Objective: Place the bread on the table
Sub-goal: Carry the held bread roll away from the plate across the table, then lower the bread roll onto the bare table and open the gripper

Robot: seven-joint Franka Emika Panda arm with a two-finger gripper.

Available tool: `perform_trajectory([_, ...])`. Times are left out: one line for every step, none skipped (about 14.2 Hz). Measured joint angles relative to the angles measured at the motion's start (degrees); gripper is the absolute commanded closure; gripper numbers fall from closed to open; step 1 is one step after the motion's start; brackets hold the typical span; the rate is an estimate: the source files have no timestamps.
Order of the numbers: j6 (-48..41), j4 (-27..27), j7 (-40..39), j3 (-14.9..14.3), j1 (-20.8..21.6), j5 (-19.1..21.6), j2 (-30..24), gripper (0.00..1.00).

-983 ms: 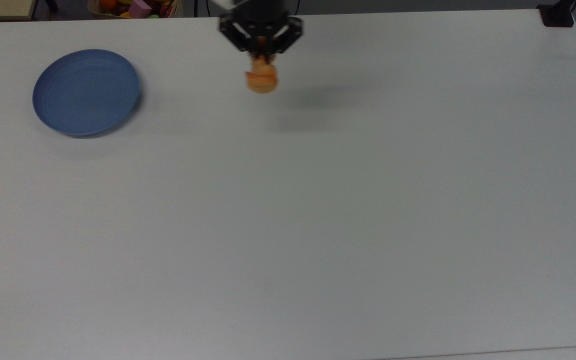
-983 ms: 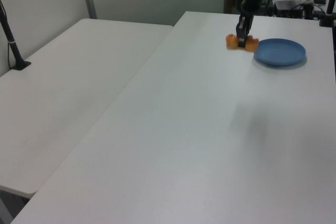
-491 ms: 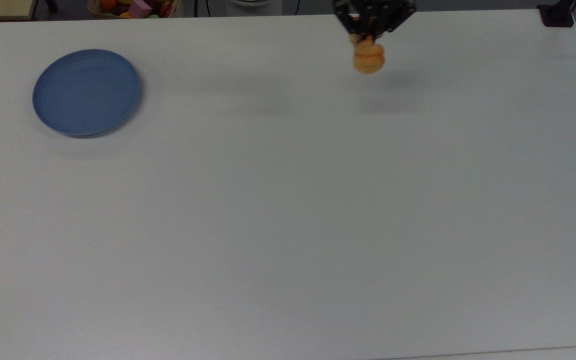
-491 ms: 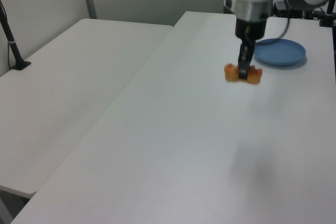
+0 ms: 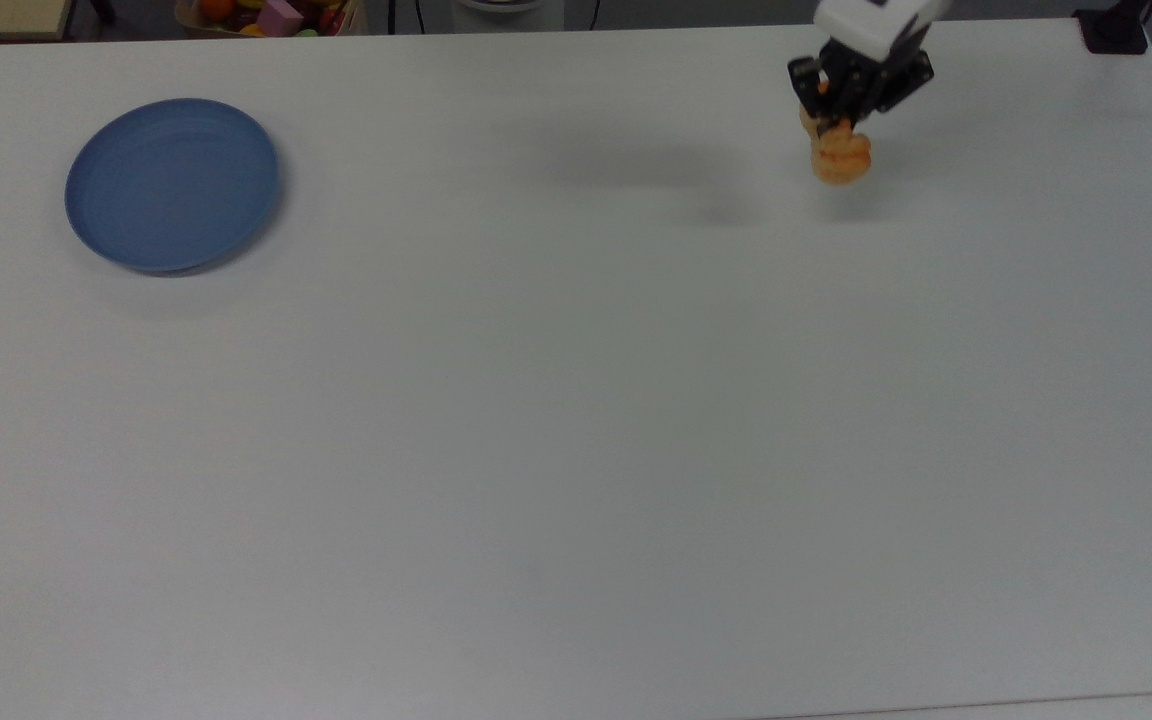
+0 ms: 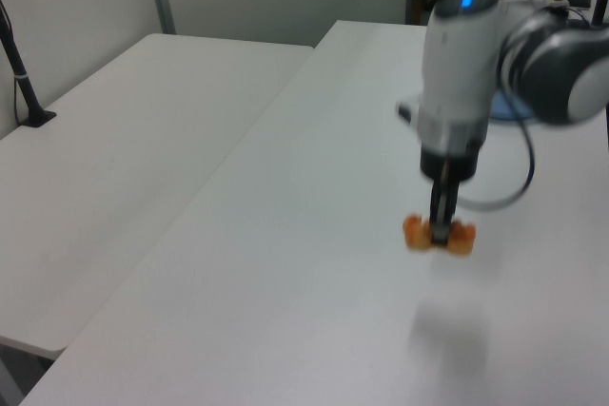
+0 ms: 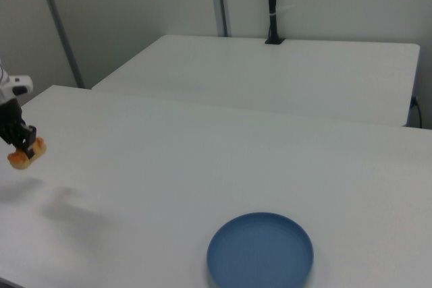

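The bread (image 5: 843, 160), a small golden-orange bun, hangs from my gripper (image 5: 829, 124), which is shut on it across its middle. It is at the far right of the white table (image 5: 576, 450) in the top view. In the left view the bread (image 6: 416, 232) sticks out on both sides of the black fingers (image 6: 439, 218) and is well clear of the table (image 6: 285, 282). The right view has the bread (image 7: 18, 158) and gripper (image 7: 27, 146) at the right view's left edge, above the table (image 7: 202, 153).
A round blue plate (image 5: 173, 185) lies bare at the top view's left, far from the bread, and near the front in the right view (image 7: 260, 251). A second white table (image 6: 114, 159) adjoins. A box of coloured toys (image 5: 276, 15) and a black clamp (image 5: 1116, 35) sit at the far edge.
The gripper has carried the bread from near the table's far middle towards the top view's right, away from the plate, and lowered it somewhat, still well above the tabletop. The plate has not moved.
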Motion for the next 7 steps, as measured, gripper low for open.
perform_trajectory([0.99,0.01,0.99,-0.01,0.81,-1.59,2.21,0.82])
perform_trajectory([1.74,0.0,1.82,-0.01,1.59,-3.09,4.45,0.8])
perform_trajectory([2.22,0.01,2.68,-0.01,2.32,-4.38,6.59,0.78])
perform_trajectory([2.63,0.02,3.53,0.0,2.93,-5.52,8.35,0.73])
perform_trajectory([3.06,0.04,4.4,0.0,3.45,-6.61,9.9,0.66])
perform_trajectory([3.51,0.06,5.5,0.0,3.81,-7.58,11.11,0.57])
perform_trajectory([3.65,0.23,6.24,0.0,4.0,-8.21,11.76,0.41])
